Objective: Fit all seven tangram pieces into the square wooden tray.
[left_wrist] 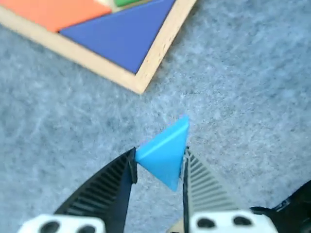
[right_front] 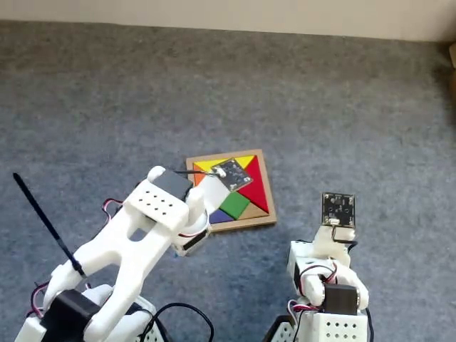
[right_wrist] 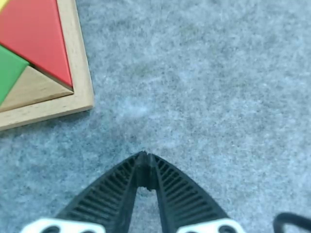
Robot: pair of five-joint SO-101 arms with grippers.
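Observation:
The square wooden tray (right_front: 246,224) lies mid-carpet with yellow (right_front: 212,165), red (right_front: 256,189), green (right_front: 234,205) and dark blue (right_front: 218,216) pieces in it. My left gripper (left_wrist: 159,158) is shut on a light blue triangle (left_wrist: 164,150), held just over the carpet beside a tray corner (left_wrist: 141,85); the dark blue piece (left_wrist: 121,36) and an orange piece (left_wrist: 58,9) lie inside that corner. My right gripper (right_wrist: 145,160) is shut and empty over bare carpet, off the tray's near right corner (right_wrist: 80,63). A bare wooden triangular piece (right_wrist: 34,88) shows there next to the red (right_wrist: 34,39) and green (right_wrist: 7,68) pieces.
The left arm (right_front: 153,214) reaches over the tray's near left corner and hides part of it. The right arm (right_front: 329,271) stands to the tray's right. Grey carpet (right_front: 342,107) spreads all around; a black rod (right_front: 43,217) slants at the left.

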